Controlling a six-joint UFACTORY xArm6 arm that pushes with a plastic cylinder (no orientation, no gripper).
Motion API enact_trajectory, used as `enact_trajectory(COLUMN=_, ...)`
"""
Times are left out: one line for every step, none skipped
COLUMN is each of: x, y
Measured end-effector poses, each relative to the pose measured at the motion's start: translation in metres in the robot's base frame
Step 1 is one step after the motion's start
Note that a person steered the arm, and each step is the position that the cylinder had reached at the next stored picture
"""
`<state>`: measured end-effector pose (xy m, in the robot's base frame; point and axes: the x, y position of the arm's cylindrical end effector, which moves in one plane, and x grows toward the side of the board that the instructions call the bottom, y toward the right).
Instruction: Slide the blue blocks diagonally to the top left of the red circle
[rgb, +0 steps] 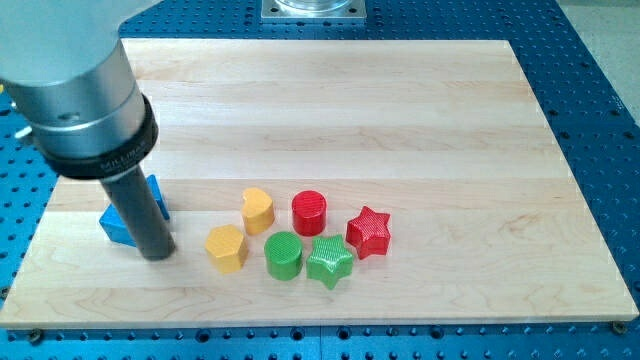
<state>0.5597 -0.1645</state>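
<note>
The red circle (309, 212) stands low in the middle of the wooden board. Two blue blocks sit near the board's left edge, partly hidden behind my rod: one (156, 194) shows just right of the rod, the other (115, 225) just left of it and lower. Their shapes cannot be made out. My tip (157, 253) rests on the board right below the blue blocks, touching or almost touching them, and well left of the red circle.
A yellow heart (258, 210) and a yellow hexagon (226, 248) lie left of the red circle. A green circle (283, 255), a green star (330, 262) and a red star (368, 232) lie below and right of it.
</note>
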Motion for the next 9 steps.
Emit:
enact_trajectory(x=0.035, y=0.000)
enact_trajectory(x=0.033, y=-0.015)
enact_trajectory(x=-0.003, y=-0.028)
enact_trajectory(x=-0.014, y=-0.028)
enact_trajectory(x=-0.014, y=-0.034)
enact_trajectory(x=-0.014, y=-0.063)
enact_trajectory(x=-0.014, y=-0.090)
enact_trajectory(x=-0.016, y=-0.080)
enact_trajectory(x=-0.040, y=-0.043)
